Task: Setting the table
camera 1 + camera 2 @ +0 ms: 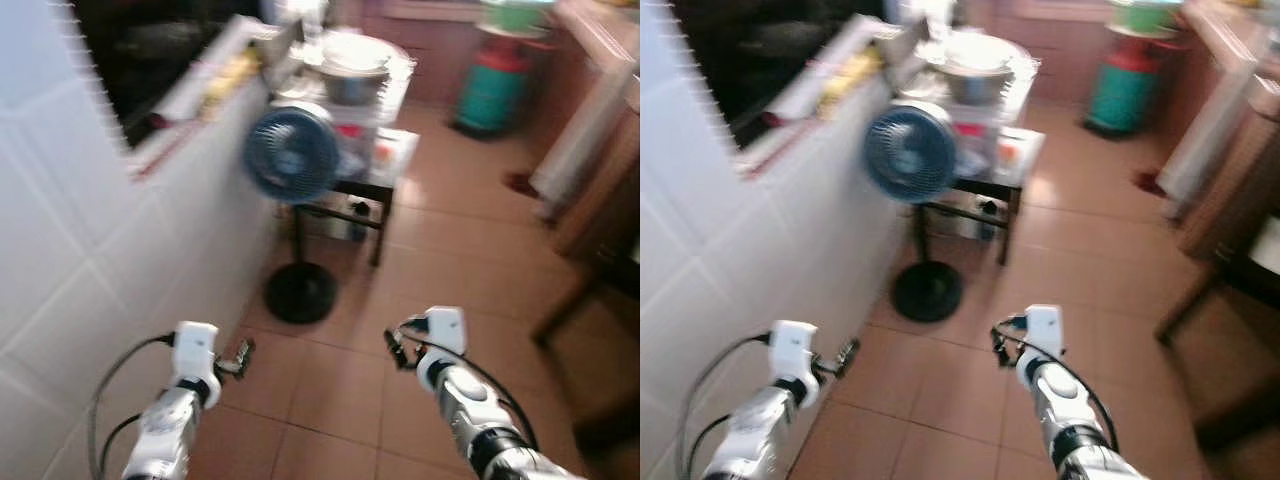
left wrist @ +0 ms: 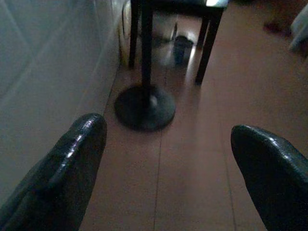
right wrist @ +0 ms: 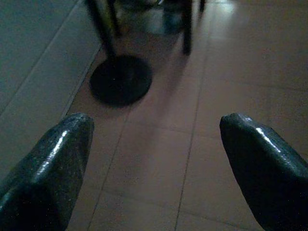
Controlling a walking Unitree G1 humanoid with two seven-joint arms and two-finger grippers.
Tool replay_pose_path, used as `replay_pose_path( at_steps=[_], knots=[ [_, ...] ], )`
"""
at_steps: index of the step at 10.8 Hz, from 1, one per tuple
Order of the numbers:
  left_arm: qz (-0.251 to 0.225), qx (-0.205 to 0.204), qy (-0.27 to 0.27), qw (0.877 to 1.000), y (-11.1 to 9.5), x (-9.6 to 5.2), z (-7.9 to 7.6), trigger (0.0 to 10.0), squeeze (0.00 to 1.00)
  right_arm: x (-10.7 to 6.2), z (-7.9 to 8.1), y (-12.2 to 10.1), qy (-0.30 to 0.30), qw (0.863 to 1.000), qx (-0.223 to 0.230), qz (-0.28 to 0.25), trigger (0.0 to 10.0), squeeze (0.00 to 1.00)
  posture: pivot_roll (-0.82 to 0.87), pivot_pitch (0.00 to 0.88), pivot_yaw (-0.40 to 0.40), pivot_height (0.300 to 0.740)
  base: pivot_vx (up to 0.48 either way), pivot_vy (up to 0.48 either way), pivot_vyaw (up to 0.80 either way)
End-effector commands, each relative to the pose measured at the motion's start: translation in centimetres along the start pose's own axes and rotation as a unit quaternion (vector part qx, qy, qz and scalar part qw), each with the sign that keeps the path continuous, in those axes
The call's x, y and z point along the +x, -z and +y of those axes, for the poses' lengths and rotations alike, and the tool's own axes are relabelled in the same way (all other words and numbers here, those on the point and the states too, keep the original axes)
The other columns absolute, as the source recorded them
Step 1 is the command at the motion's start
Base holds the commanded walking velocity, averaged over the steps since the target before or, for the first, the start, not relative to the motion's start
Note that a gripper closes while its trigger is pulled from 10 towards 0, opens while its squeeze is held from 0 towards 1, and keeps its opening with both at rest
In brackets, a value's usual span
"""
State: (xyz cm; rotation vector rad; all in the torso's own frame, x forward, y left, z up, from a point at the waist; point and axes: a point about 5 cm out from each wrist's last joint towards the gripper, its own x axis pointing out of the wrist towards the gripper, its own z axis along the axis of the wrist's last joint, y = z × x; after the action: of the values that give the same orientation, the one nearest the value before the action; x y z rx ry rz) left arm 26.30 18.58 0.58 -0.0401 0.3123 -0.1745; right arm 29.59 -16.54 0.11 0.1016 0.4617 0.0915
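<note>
Blurred head view: left gripper (image 1: 243,355) and right gripper (image 1: 393,349) low in frame over tiled floor (image 1: 450,260), fingers of both spread apart, empty; blue standing fan (image 1: 291,155) and cluttered tabletop (image 1: 395,150) at upper centre; no tableware identifiable

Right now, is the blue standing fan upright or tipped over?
Upright: the fan stands on its pole over its round black base, flat on the floor.

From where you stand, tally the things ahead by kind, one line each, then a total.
Standing fan: 1
Small black table stacked with blurred kitchen things: 1
Metal pot on that table: 1
Green gas cylinder at the far wall: 1
Total: 4
Both open grippers, left gripper and right gripper, hold nothing.
</note>
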Motion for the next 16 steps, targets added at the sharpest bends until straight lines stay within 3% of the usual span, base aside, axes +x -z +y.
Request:
replay_pose_path(
  at_steps=[1,3,5,6,8,9,10,12,16],
  knots=[
    [-0.028,-0.009,-0.017,0.999,-1.4,-0.2,0.4,10.0,0.0,0.0,0.1,-1.2,-0.003,0.999,0.011,-0.036,10.0,0.0,-0.01,0.018,0.024,0.74,0.0,0.0,-0.74],
    [-0.066,-0.001,-0.038,0.997,-2.0,-1.2,-0.1,10.0,0.0,-0.8,-0.4,-2.4,0.002,0.996,0.02,-0.083,10.0,0.0,-0.03,0.027,0.025,0.74,0.0,0.0,-0.73],
    [-0.097,-0.003,-0.031,0.995,-2.7,-2.9,-1.4,10.0,0.0,-2.2,-0.9,-2.1,-0.002,0.995,0.012,-0.095,10.0,0.0,-0.03,0.031,0.009,0.74,0.0,0.0,-0.72],
    [-0.113,0.027,-0.012,0.993,-3.1,-3.7,-2.0,10.0,0.0,-3.0,-1.2,-1.5,0.0,0.996,0.009,-0.088,10.0,0.0,-0.03,0.033,0.006,0.74,0.0,0.0,-0.69],
    [-0.077,0.018,-0.054,0.995,-1.3,-4.7,-1.2,10.0,0.0,-4.4,-1.8,-0.6,-0.002,0.997,0.033,-0.076,10.0,0.0,-0.03,0.041,0.005,0.74,0.0,0.0,-0.21],
    [-0.065,0.019,-0.044,0.997,-0.8,-4.7,-1.3,10.0,0.0,-4.6,-1.8,-0.3,0.0,0.998,0.014,-0.056,10.0,0.0,-0.03,0.049,0.009,0.74,0.0,0.0,0.0],
    [-0.064,0.01,-0.041,0.997,-0.9,-4.8,-1.4,10.0,0.0,-4.8,-1.1,-1.0,0.0,0.997,-0.017,-0.072,10.0,0.0,-0.04,0.058,0.014,0.74,0.0,0.0,0.0],
    [-0.06,-0.005,-0.021,0.998,-0.4,-4.6,-1.3,10.0,0.0,-5.6,-0.8,-1.8,0.004,0.995,-0.023,-0.102,10.0,0.0,-0.04,0.063,0.018,0.74,0.0,0.0,0.0],
    [-0.027,-0.007,-0.03,0.999,2.0,-4.9,-0.1,10.0,0.0,-6.2,-0.5,-1.6,-0.004,0.996,-0.018,-0.09,10.0,0.0,-0.04,0.074,0.027,0.74,0.0,0.0,-0.2]
  ],
)
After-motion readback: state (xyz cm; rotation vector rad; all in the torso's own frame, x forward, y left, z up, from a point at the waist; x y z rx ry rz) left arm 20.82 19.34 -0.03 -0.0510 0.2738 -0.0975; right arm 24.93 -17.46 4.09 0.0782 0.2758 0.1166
